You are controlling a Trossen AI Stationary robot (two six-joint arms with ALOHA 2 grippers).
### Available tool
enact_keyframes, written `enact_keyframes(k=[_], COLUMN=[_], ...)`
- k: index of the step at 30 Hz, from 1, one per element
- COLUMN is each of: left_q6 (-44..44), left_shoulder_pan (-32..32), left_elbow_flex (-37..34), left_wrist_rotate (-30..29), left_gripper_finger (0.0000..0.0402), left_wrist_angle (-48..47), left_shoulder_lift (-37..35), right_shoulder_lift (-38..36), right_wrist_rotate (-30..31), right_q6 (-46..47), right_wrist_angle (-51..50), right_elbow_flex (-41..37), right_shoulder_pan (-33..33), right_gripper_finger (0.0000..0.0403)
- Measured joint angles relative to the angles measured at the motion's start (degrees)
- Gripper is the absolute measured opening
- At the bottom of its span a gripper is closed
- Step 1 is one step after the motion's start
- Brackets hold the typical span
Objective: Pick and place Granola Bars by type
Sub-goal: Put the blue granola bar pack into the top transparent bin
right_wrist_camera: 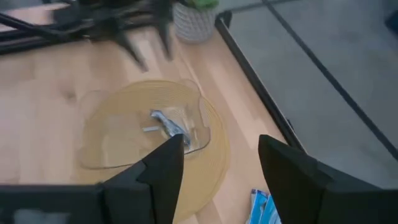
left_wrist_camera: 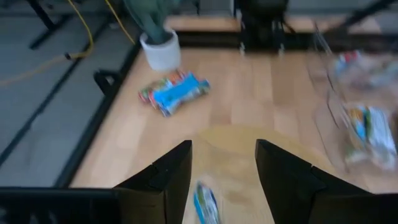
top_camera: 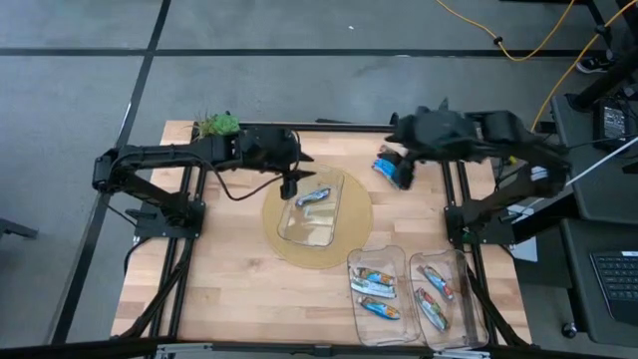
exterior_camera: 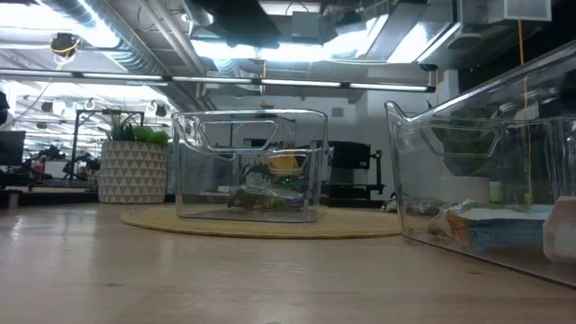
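A clear bin stands on a round woven mat at the table's middle, with one blue-and-silver granola bar lying inside it. My left gripper hangs open over the bin's far left corner. In its wrist view that bar shows below the open fingers. A small pile of granola bars lies on the table at the far right. My right gripper is open and high above that pile, with nothing between its fingers.
Two more clear bins stand side by side at the near right; the left one and the right one each hold several bars. A potted plant stands at the far left corner. Bare wood lies at the near left.
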Motion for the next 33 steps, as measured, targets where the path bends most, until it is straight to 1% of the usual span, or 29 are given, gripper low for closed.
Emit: enact_keyframes(k=[3,4,7,10,15,21,24,28,29,30,31,33], left_q6=[-0.16,-0.58,-1.13,-0.57,0.55,0.52,0.70,0.12,-0.09,-0.24,-0.92,-2.39], left_shoulder_pan=[2.00,2.85,4.88,5.97,7.24,9.71,10.54,11.56,11.79,12.04,12.26,13.03], left_elbow_flex=[0.20,0.76,4.65,10.83,25.29,44.07,53.55,64.32,66.51,66.86,65.59,64.97], left_wrist_rotate=[0.27,1.18,4.14,4.78,6.25,8.97,9.90,13.58,14.18,15.16,15.94,17.74], left_gripper_finger=[0.0169,0.0169,0.0169,0.0169,0.0169,0.0169,0.0169,0.0169,0.0169,0.0169,0.0169,0.0169], left_wrist_angle=[4.17,4.63,4.12,1.84,-1.36,-7.03,-10.08,-11.90,-11.85,-10.66,-7.87,-6.79], left_shoulder_lift=[0.80,1.50,5.41,11.21,22.31,35.92,42.36,50.35,52.21,53.47,53.85,54.95], right_shoulder_lift=[-4.88,-6.76,-12.19,-17.18,-23.18,-26.42,-27.43,-27.80,-27.98,-28.22,-28.36,-28.50], right_wrist_rotate=[1.60,2.56,5.89,7.43,7.53,7.24,5.57,3.66,3.30,2.78,2.68,2.72], right_q6=[0.08,0.21,1.60,1.74,-0.23,-3.48,-5.29,-7.78,-8.30,-8.76,-8.96,-9.04], right_wrist_angle=[0.07,0.15,0.44,2.58,6.54,7.28,7.31,7.38,7.40,7.41,7.41,7.50], right_elbow_flex=[-2.60,-3.76,-7.69,-11.71,-16.50,-19.26,-19.94,-19.95,-19.95,-20.00,-20.01,-20.01], right_shoulder_pan=[2.73,3.40,4.84,5.42,5.68,5.68,5.66,5.66,5.66,5.66,5.67,5.66], right_gripper_finger=[0.0208,0.0208,0.0208,0.0208,0.0208,0.0208,0.0208,0.0208,0.0208,0.0208,0.0208,0.0208])
